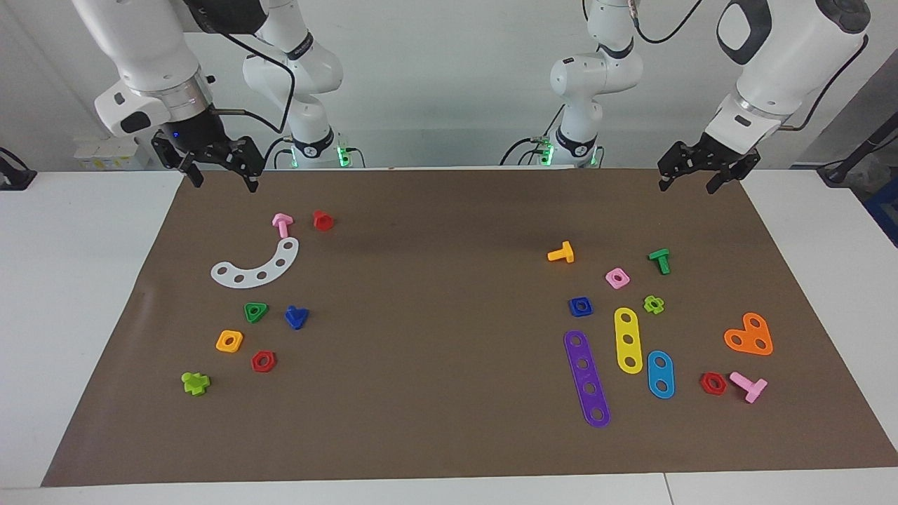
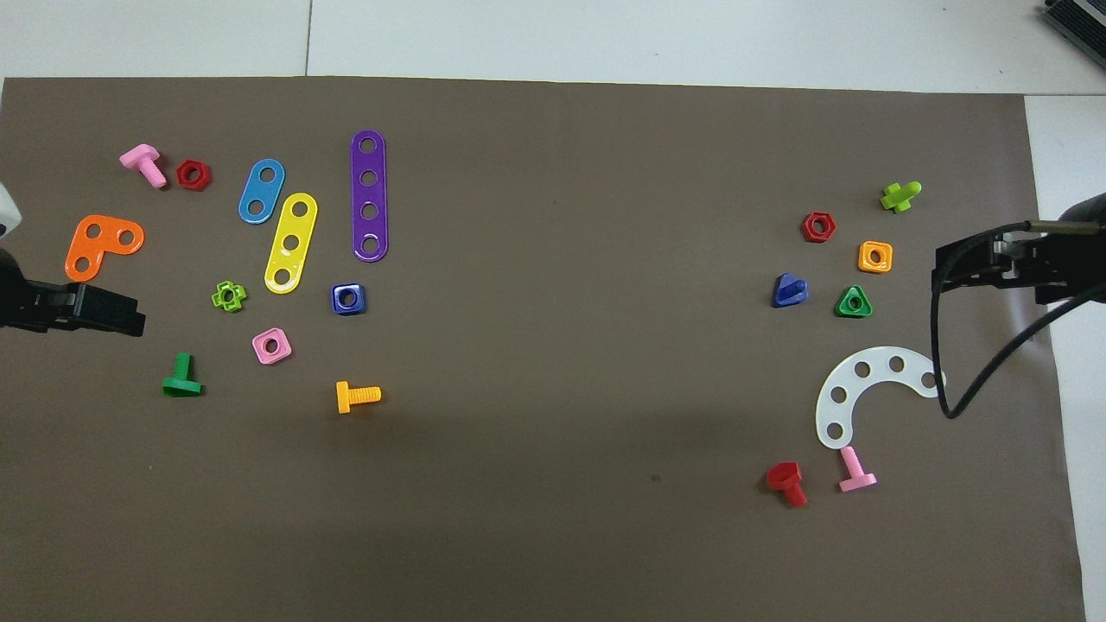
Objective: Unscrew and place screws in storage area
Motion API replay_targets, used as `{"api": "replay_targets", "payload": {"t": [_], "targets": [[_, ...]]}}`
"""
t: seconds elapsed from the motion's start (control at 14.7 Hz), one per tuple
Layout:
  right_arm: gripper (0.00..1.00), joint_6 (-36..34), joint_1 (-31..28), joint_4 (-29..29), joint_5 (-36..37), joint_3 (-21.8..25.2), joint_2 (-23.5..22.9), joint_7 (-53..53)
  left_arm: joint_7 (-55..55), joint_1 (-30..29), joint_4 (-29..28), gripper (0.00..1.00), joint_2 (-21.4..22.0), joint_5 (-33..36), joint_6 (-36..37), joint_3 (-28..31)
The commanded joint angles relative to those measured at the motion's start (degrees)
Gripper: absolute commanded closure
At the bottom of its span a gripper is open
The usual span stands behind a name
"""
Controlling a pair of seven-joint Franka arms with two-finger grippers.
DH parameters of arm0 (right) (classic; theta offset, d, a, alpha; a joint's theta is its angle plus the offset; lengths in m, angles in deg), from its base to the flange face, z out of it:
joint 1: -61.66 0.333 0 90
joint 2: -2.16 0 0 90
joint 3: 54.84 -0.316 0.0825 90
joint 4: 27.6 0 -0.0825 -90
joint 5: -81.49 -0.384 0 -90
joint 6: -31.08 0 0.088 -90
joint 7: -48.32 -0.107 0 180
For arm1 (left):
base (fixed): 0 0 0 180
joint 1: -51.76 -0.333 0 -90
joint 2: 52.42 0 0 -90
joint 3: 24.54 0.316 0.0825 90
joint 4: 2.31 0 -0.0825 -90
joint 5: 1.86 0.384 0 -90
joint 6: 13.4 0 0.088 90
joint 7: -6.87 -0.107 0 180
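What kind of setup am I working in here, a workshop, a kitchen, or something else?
Most likely a robotics lab bench: a brown mat covers a white table, with toy construction pieces such as a purple strip spread between the waiting left gripper and right gripper.

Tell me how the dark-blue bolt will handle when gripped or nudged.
The blue bolt lies loose on the mat, so it probably slides easily. It looks like small moulded plastic, likely light and stiff. Its triangular head should stop it rolling, though the glossy surface may slip between fingers.
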Motion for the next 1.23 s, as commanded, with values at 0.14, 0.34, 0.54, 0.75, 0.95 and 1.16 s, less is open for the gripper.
{"api": "replay_targets", "payload": {"t": [0.14, 0.34, 0.54, 0.75, 0.95, 1.16], "targets": [[0.0, 0.3, -0.3, 3.4, -0.8, -0.1, 2.5, 0.9, -0.6, -0.6, -2.2, 0.0, 2.0, -1.2, 0.4, 0.1], [0.0, 0.5, -0.3, 3.8, -0.8, -0.2, 2.7, 0.7, -0.6, -0.3, -2.2, 0.0, 2.1, -1.3, 0.4, 0.1], [0.0, 1.1, -0.3, 3.7, -0.8, -0.1, 2.7, 0.9, -0.7, -0.2, -2.2, 0.0, 2.2, -1.2, 0.4, 0.1], [0.0, 3.7, -0.5, 2.9, -0.7, -0.1, 2.0, 1.0, -0.7, -0.2, -2.1, 0.0, 2.2, -1.2, 0.0, 0.1], [0.0, 3.7, -0.9, 2.8, -0.6, -0.1, 1.9, 1.0, -0.4, -0.2, -2.1, 0.0, 2.2, -1.2, -0.8, 0.0], [0.0, 3.7, -0.7, 2.8, -0.6, -0.1, 1.9, 0.9, -0.9, -0.7, -2.2, 0.0, 2.2, -1.1, -0.8, 0.0]]}}
